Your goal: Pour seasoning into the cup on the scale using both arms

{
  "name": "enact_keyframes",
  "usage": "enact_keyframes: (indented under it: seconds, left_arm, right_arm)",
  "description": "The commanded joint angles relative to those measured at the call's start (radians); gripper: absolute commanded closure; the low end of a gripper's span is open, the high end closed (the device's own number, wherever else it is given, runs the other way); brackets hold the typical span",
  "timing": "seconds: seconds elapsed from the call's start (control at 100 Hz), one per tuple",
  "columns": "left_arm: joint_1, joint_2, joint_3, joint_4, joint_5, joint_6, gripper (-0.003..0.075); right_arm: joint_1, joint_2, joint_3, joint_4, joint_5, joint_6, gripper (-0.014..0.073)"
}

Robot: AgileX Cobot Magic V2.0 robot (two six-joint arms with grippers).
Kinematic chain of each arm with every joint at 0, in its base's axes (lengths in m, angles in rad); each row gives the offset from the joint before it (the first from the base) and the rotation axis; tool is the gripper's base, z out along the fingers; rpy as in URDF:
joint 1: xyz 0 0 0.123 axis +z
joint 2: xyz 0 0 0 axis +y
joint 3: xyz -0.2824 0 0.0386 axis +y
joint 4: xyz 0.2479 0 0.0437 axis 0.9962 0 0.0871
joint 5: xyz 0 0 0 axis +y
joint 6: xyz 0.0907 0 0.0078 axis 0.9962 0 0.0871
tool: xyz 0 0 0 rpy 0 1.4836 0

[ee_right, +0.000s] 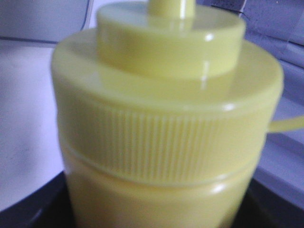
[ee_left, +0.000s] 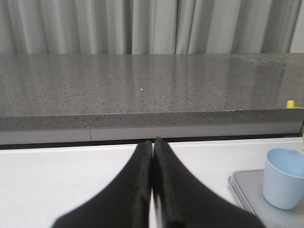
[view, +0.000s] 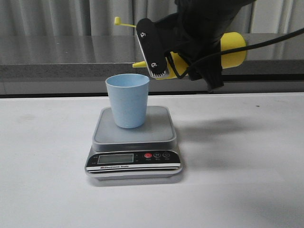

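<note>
The pale blue cup (view: 127, 102) stands upright on the platform of the silver-grey scale (view: 134, 142). Above and to the right of it, my right gripper (view: 164, 61) is shut on the yellow seasoning bottle (view: 232, 50), which lies nearly level. Its cone nozzle (view: 138, 64) points left, just above the cup's far rim, and the cap strap (view: 121, 22) sticks up. In the right wrist view the bottle's ribbed collar (ee_right: 166, 137) fills the frame. My left gripper (ee_left: 153, 142) is shut on nothing, high over the table, left of the cup (ee_left: 285, 178) and scale (ee_left: 247, 187); the front view does not show it.
A grey stone ledge (view: 57, 59) runs along the back of the white table (view: 47, 180), with curtains behind it. The right arm's black cable (view: 280, 40) trails off to the right.
</note>
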Motion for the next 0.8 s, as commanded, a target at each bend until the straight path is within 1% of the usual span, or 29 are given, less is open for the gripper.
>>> enact_keyframes:
  seconds: [0.0, 0.13, 0.28, 0.36, 0.48, 0.54, 0.62, 0.79]
  left_arm:
    - [0.001, 0.008, -0.025, 0.0, -0.084, -0.008, 0.074]
    - [0.001, 0.008, -0.025, 0.0, -0.084, -0.008, 0.074]
    - [0.001, 0.008, -0.025, 0.0, -0.084, -0.008, 0.074]
    - [0.001, 0.008, -0.025, 0.0, -0.084, -0.008, 0.074]
    - [0.001, 0.008, -0.025, 0.0, -0.084, -0.008, 0.074]
    - [0.001, 0.008, -0.025, 0.0, -0.084, -0.008, 0.074]
    - [0.001, 0.008, -0.025, 0.0, -0.084, -0.008, 0.074]
    - [0.001, 0.008, -0.025, 0.0, -0.084, -0.008, 0.074]
  right_arm:
    - [0.004, -0.048, -0.035, -0.048, 0.006, -0.003, 0.0372]
    - [0.004, -0.053, -0.035, -0.048, 0.007, 0.053, 0.0372]
    - [-0.006, -0.079, -0.035, -0.029, -0.011, 0.205, 0.0372]
    - [-0.019, -0.106, -0.035, 0.013, -0.07, 0.277, 0.0372]
    - [-0.054, -0.156, -0.035, 0.116, -0.171, 0.352, 0.0372]
    - [-0.077, -0.181, -0.032, 0.189, -0.21, 0.378, 0.0372]
    - [-0.108, -0.212, -0.024, 0.273, -0.272, 0.382, 0.0372]
    - [-0.183, -0.264, 0.025, 0.497, -0.422, 0.381, 0.0372]
